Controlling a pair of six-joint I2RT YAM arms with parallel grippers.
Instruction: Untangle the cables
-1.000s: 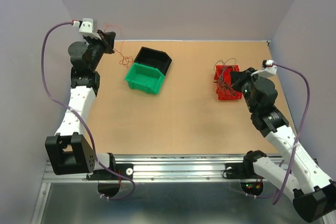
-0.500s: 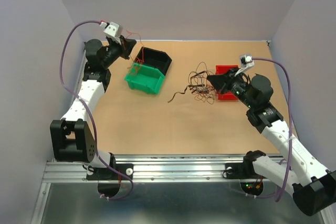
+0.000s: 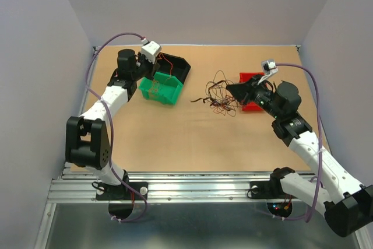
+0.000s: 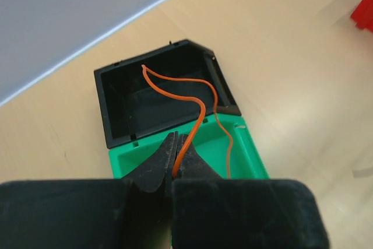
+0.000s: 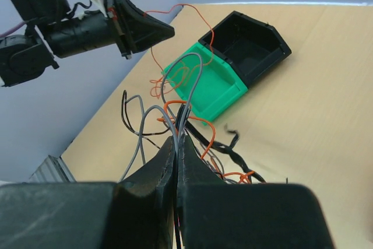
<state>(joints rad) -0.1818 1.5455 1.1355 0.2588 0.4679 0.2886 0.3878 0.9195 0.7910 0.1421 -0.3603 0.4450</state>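
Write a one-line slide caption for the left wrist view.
Left gripper shut on an orange wire arching over the black bin and green bin.

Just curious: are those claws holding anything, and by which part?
The left claw pinches an orange wire partway along; the right claw pinches the tangled cables by a few strands.
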